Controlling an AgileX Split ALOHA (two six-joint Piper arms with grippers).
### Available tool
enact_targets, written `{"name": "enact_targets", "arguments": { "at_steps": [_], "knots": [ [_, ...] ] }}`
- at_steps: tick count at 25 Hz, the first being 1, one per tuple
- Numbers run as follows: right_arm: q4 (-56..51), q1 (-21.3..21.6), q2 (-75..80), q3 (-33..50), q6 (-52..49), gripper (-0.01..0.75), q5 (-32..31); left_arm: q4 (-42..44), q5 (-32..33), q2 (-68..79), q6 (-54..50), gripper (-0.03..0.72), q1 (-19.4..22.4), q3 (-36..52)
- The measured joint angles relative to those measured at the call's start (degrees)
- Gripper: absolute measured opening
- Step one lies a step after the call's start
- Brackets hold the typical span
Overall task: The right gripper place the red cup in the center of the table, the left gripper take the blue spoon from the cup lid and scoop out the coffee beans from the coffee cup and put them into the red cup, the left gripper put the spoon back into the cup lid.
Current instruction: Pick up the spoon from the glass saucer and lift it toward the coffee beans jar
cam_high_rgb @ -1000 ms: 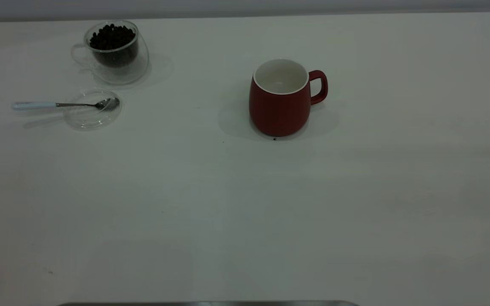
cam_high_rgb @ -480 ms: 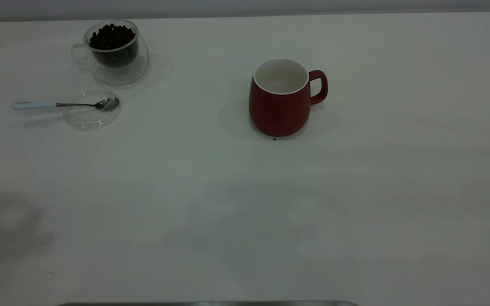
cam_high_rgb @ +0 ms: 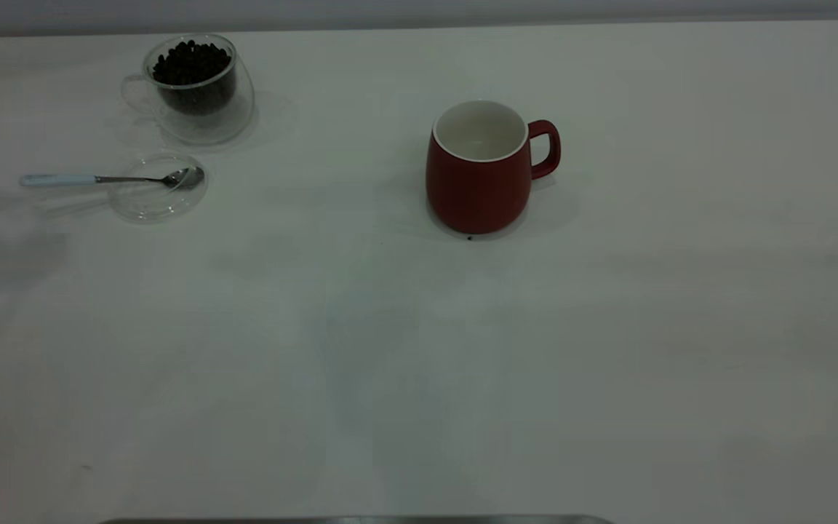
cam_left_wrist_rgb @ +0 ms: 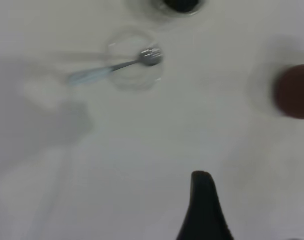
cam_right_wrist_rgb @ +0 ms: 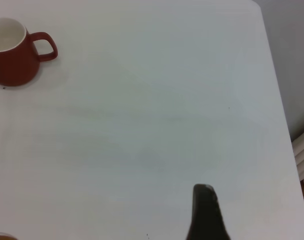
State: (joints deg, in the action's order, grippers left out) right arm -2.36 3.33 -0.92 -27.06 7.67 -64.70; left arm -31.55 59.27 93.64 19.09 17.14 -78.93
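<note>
exterior view, reading left to right: the blue spoon (cam_high_rgb: 110, 178) lies with its pale handle pointing out toward my left side and its metal bowl resting in the cup lid (cam_high_rgb: 159, 186), so its long axis runs straight across the table (cam_high_rgb: 419, 364). just behind the lid stands the coffee cup (cam_high_rgb: 197, 89), heaped with coffee beans (cam_high_rgb: 192, 63). well apart to the right, near the middle of the table, the red cup (cam_high_rgb: 481, 167) sits upright with its handle turned to the right and its inside looking empty. neither of my arms shows in this view. from my left wrist i see only one dark finger (cam_left_wrist_rgb: 204, 207) of the left gripper, so i cannot tell how wide it stands; the spoon lies ahead of that fingertip, well apart. my right gripper shows just one finger (cam_right_wrist_rgb: 206, 214) too, width unknown, far from the red cup. i judge the cup placed and the spoon pickup next: my left arm is the nearer, and i should close across the handle, not along it.
</note>
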Motion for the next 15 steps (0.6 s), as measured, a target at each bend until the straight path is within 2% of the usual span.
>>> {"name": "enact_targets", "arguments": {
  "at_steps": [4, 7, 11, 15],
  "knots": [
    [0.0, 0.0, 0.0, 0.0, 0.0, 0.546, 0.0, -10.3, 4.3, 7.4, 9.5, 0.595, 7.0, -2.6],
    [0.0, 0.0, 0.0, 0.0, 0.0, 0.546, 0.0, -11.9, 4.5, 11.6, 14.7, 0.595, 10.4, -2.8],
    [0.0, 0.0, 0.0, 0.0, 0.0, 0.546, 0.0, -12.1, 4.1, 16.6, 19.8, 0.595, 12.7, -2.8],
    [0.0, 0.0, 0.0, 0.0, 0.0, 0.546, 0.0, -12.3, 3.0, 22.5, 21.7, 0.595, 13.4, -2.8]
  ]
}}
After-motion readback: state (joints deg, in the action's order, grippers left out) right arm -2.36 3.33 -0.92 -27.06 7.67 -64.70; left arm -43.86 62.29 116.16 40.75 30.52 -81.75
